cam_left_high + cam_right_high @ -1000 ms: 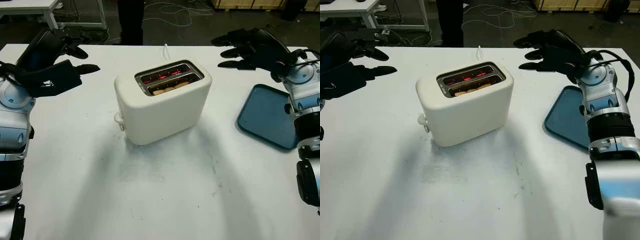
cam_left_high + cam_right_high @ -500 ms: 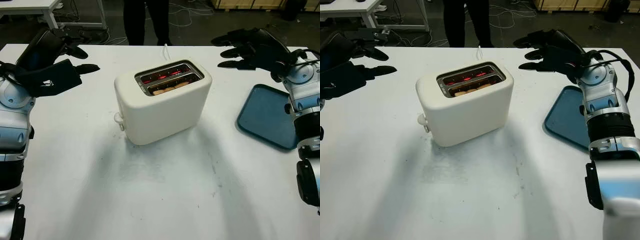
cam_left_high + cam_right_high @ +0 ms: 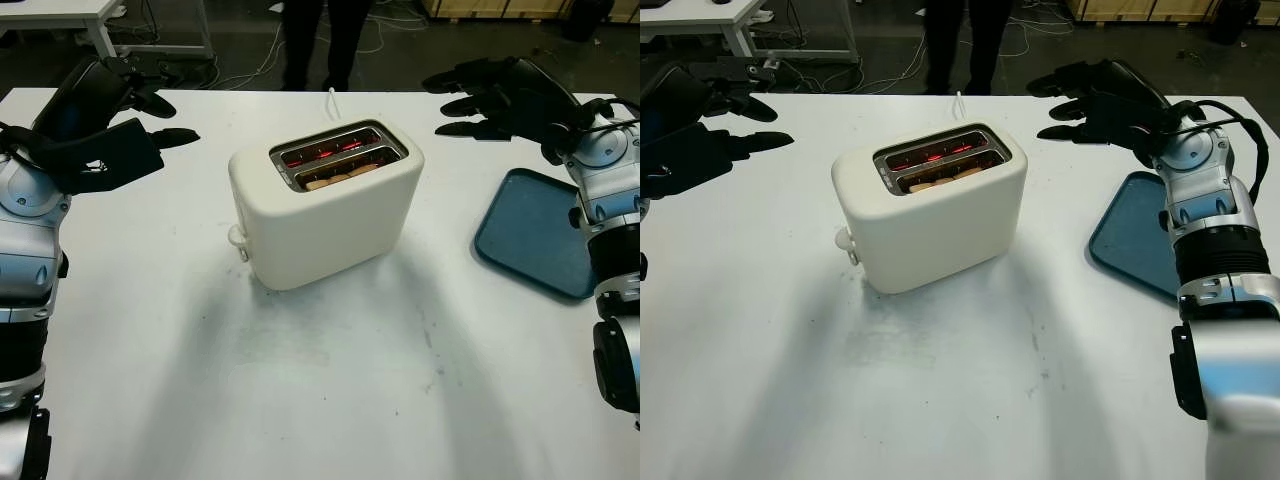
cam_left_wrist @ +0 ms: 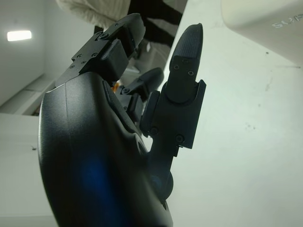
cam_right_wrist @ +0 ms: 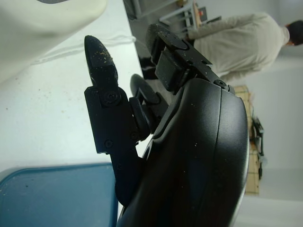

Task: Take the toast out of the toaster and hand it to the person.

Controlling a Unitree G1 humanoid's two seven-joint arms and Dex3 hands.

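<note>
Nearest the robot, the white bench [image 3: 330, 400] is bare in front. Further in, at the middle, stands the cream toaster [image 3: 325, 205], turned at a slant so its two slots run from near-left to far-right. The toast [image 3: 335, 177] sits low in the nearer slot, just its browned top edge showing, while the farther slot glows red. To the right of the toaster, well apart, a blue tray [image 3: 530, 230] lies flat on the bench.

Both robot hands hang above the bench at about the toaster's depth or a little beyond, holding nothing. The left robot hand [image 3: 105, 130] is open at the far left, fingers pointing toward the toaster. The right robot hand [image 3: 500, 95] is open at the far right, above the tray's far edge, fingers likewise aimed inward. The toast lies between them, down and inward from each; the right robot hand looks slightly nearer the slot's far-right end.

Beyond the bench's far edge, a person [image 3: 320, 40] stands opposite the toaster.
</note>
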